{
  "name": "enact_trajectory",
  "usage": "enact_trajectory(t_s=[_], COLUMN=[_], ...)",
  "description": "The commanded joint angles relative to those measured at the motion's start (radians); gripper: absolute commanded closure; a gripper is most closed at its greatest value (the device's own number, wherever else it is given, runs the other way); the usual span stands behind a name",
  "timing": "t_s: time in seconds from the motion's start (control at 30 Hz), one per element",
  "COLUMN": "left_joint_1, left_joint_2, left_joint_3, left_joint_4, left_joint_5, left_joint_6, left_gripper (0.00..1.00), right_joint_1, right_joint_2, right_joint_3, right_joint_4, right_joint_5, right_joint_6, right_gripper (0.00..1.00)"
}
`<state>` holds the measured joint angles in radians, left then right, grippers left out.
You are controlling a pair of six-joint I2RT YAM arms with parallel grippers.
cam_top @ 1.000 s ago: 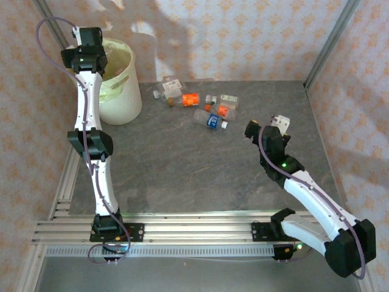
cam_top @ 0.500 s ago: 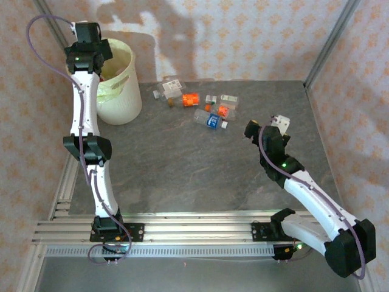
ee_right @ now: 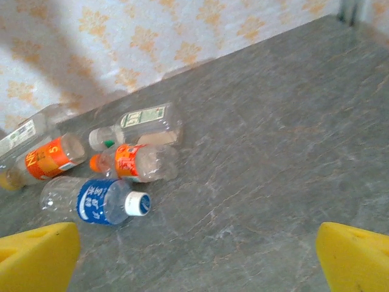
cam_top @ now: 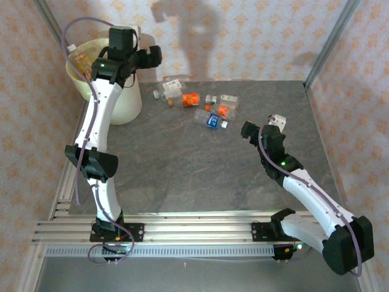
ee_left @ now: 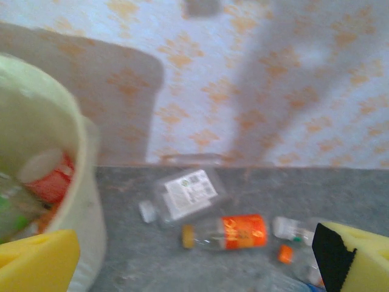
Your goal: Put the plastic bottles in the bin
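Six or so plastic bottles (cam_top: 209,120) I count on the table (cam_top: 182,170) right of the bin (cam_top: 126,104), more inside; left gripper (ee_left: 194,261), right gripper (ee_right: 194,255) spread wide.

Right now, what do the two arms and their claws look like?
The left arm and the right arm have white links and black joint housings with small green lights, and a lilac cable loops alongside each. The left claw and the right claw carry yellow fingers.

Print on orange label (ee_right: 47,159), blue label (ee_right: 92,201), white label (ee_left: 189,191), all unreadable
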<state>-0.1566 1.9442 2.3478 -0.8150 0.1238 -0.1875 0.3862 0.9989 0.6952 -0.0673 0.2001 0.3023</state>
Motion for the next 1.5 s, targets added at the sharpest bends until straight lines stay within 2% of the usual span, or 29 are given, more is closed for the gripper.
enact_trajectory(t_s=[0.0, 0.3, 0.43, 0.53, 0.6, 0.73, 1.0, 1.23, 1.33, 1.47], left_joint_1=[-0.041, -0.199, -0.273, -0.304, -0.317, -0.328, -0.354, -0.36, -0.362, -0.361], left_joint_2=[-0.02, -0.051, -0.076, -0.083, -0.089, -0.049, 0.122, 0.231, 0.271, 0.31], left_joint_3=[-0.056, -0.299, -0.41, -0.469, -0.543, -0.631, -0.559, -0.539, -0.496, -0.437], left_joint_4=[0.044, 0.078, 0.097, 0.094, 0.159, 0.276, 0.322, 0.386, 0.394, 0.327], left_joint_5=[0.006, -0.132, -0.288, -0.361, -0.335, -0.177, -0.044, -0.029, -0.023, -0.084], left_joint_6=[-0.088, -0.435, -0.61, -0.745, -0.839, -0.985, -1.106, -1.27, -1.267, -1.243], left_gripper=[0.0, 0.0, 0.0, 0.0, 0.0, 0.0, 0.0, 0.0, 0.0, 0.01], right_joint_1=[-0.043, -0.123, -0.129, -0.129, -0.13, -0.13, -0.13, -0.129, -0.129, -0.129], right_joint_2=[0.03, 0.049, 0.043, 0.037, 0.031, 0.006, -0.069, -0.138, -0.161, -0.18], right_joint_3=[0.02, 0.037, 0.028, 0.026, 0.026, 0.029, 0.018, 0.006, 0.003, -0.009], right_joint_4=[0.018, 0.007, 0.006, -0.015, -0.031, -0.073, -0.166, -0.224, -0.247, -0.255], right_joint_5=[-0.175, -0.245, -0.229, -0.206, -0.192, -0.174, -0.154, -0.129, -0.114, -0.104], right_joint_6=[-0.006, 0.024, 0.046, 0.056, 0.061, 0.055, 0.035, 0.025, 0.02, 0.016], right_gripper=[0.01, 0.01, 0.01, 0.01, 0.01, 0.01, 0.01, 0.01, 0.01, 0.0])
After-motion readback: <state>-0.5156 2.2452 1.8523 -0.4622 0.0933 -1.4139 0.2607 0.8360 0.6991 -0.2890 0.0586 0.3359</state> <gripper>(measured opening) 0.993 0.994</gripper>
